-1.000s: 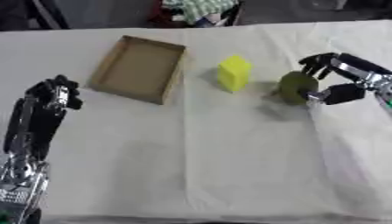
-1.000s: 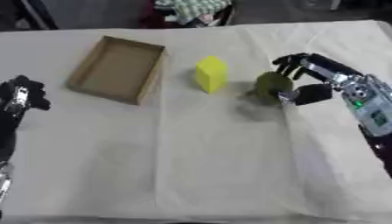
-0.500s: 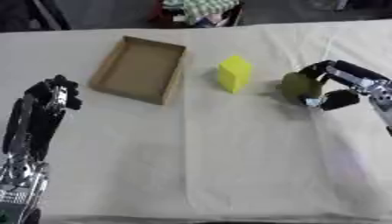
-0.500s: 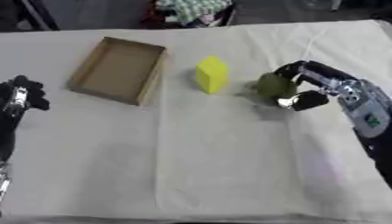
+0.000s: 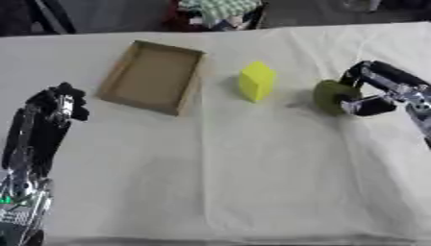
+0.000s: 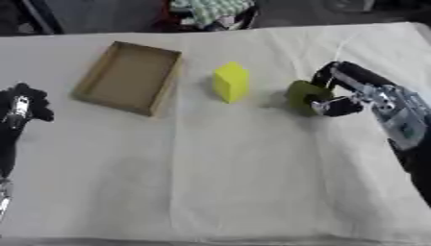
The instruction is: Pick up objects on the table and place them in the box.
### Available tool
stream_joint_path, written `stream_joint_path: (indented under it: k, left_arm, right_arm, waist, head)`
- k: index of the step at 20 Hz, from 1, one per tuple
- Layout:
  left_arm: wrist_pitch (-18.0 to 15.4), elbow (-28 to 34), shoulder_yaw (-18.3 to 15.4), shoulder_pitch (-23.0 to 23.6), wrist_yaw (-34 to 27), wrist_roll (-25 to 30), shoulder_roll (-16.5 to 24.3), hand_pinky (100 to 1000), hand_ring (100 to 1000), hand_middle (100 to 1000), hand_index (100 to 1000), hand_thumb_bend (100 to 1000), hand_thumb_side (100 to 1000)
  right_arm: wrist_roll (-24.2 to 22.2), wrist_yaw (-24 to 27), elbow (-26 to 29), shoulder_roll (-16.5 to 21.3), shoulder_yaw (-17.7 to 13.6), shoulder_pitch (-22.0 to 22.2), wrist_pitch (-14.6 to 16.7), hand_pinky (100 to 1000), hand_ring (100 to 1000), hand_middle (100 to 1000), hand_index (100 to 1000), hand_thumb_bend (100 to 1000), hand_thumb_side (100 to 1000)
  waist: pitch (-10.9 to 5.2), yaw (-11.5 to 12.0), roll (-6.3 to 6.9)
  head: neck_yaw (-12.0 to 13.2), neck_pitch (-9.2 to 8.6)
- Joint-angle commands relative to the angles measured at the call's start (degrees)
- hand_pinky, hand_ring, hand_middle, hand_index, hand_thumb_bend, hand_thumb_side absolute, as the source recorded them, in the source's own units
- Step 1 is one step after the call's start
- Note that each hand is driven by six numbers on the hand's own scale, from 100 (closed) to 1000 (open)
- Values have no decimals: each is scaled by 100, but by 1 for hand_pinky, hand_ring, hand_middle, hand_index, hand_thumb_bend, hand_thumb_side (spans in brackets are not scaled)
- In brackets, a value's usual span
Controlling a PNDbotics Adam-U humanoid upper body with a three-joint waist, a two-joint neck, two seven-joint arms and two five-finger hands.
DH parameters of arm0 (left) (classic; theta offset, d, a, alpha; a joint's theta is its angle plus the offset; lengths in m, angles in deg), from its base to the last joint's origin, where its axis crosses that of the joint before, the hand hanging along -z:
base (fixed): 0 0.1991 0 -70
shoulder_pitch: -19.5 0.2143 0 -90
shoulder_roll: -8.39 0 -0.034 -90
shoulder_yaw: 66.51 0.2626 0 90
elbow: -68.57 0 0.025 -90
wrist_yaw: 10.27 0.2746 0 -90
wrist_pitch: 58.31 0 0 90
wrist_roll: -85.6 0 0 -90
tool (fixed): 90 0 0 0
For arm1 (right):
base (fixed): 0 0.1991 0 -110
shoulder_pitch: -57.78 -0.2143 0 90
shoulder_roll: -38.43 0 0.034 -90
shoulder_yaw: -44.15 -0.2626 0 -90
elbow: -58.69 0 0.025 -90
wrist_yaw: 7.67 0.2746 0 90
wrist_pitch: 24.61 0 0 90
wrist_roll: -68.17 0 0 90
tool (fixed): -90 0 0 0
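Right hand (image 6: 341, 93) is in from the right side, fingers and thumb curled around the dark green round object (image 6: 301, 96), fingers over its top and far side, thumb tucked against its near side. The object sits on the white cloth (image 6: 252, 168) toward the right of the table; whether it is lifted clear of the cloth I cannot tell. The right forearm runs off toward the lower right edge of the view.

Just to the left of that green object, apart from it with a strip of bare cloth between, stands the yellow block (image 5: 257, 80), upright and turned a little. Further left again, well apart from the block, lies the cardboard box (image 5: 154, 77), open side up, its long sides running at an angle away from the robot, its brown floor showing nothing inside.

Over on the far left, the left hand (image 5: 57, 102) is raised near the left edge, fingers up and relaxed, holding nothing, with its arm dropping toward the lower left corner.

Plenty of room here: the whole near half of the cloth is bare, and a crease runs down the middle of it. At the far edge of the table some checked fabric (image 5: 215, 8) shows beyond the cloth.
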Motion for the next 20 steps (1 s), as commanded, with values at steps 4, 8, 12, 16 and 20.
stream_joint_path:
  k: [4, 8, 12, 16, 20]
  left_arm:
    - [-4, 77, 15, -68, -20, 16, 68, 526, 487, 486, 600, 100, 680]
    - [-4, 75, 35, -65, -24, 31, 69, 525, 487, 487, 600, 100, 680]
    - [-4, 71, 95, -78, -36, 80, 66, 525, 488, 487, 599, 100, 681]
    - [-5, 65, 208, -127, -56, 182, 44, 525, 488, 487, 599, 100, 682]
    - [-7, 53, 352, -195, -76, 324, 37, 525, 488, 488, 599, 100, 686]
  right_arm:
    - [596, -8, 439, 146, 49, -211, 108, 560, 566, 274, 374, 100, 104]
    - [630, 153, 784, 219, 152, -532, 136, 562, 565, 272, 372, 100, 100]
    - [547, 272, 916, 216, 214, -1030, 107, 566, 564, 275, 375, 100, 100]
    - [439, 240, 692, 77, 274, -1556, 106, 572, 567, 283, 381, 100, 100]
    - [292, 53, 335, -168, 300, -2027, 204, 578, 569, 289, 387, 100, 100]
  waist:
    - [-100, 1, -12]
    - [-103, 30, -14]
    - [-100, 123, -23]
    - [-79, 265, -27]
    - [-39, 448, -45]
  head:
    - [-27, 28]
    - [-43, 28]
    - [-91, 28]
    - [-201, 28]
    - [-382, 27]
